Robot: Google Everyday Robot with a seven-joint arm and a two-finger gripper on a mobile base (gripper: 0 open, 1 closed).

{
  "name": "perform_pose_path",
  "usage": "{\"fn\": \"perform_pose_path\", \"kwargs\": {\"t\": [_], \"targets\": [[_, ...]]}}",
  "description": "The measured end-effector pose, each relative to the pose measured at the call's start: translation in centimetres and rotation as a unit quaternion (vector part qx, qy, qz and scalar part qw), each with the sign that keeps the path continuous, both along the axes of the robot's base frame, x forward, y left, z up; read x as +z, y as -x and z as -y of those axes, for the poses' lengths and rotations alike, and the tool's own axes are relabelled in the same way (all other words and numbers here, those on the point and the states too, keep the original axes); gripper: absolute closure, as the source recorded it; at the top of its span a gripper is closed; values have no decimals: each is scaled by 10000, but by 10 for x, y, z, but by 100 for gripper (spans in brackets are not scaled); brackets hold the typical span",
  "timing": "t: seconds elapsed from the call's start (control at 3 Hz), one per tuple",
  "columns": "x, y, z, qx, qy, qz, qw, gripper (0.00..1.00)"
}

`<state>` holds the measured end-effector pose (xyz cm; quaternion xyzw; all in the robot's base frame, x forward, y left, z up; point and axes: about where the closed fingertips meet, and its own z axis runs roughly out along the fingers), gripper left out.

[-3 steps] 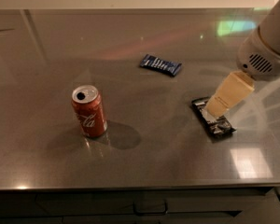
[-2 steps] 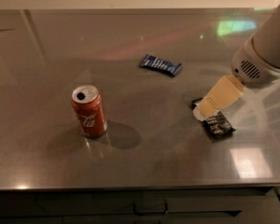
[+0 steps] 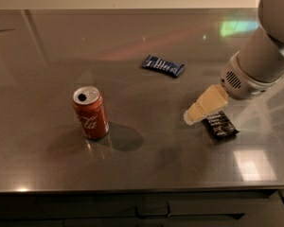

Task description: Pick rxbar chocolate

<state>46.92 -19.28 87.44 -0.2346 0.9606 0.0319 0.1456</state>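
Leftmost on the grey metal desk stood a red soda can, upright, its opened top showing and its shadow falling to the right. Nothing lay close to it. Further right and toward the back of the desk lay a dark blue wrapped bar, flat, set at a slight slant, well apart from both the can and the black bar. The stretch of desk between the can and the right-hand things was bare steel with soft reflections, so nothing stood between the tool and the black bar.

To the right, nearer the front, lay the black chocolate bar, flat on the desk, its long side running from upper left to lower right, white lettering faintly visible on the wrapper. Its upper left end was partly hidden behind the cream-coloured tool, which slanted down from the right with its tip low over the desk, just left of that end of the bar. Whether the tool was open or closed could not be told, but it did not touch the wrapper. It held nothing visibly lifted. Behind it the pale grey arm rose toward the upper right corner.
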Motion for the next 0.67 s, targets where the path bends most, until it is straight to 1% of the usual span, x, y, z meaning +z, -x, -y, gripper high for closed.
{"fn": "perform_pose_path", "kwargs": {"t": [0.33,0.67], "targets": [[-19,-5,-5,-189,-8,-320,9993,0],[-33,-5,-6,-348,15,-633,9974,0]]}}
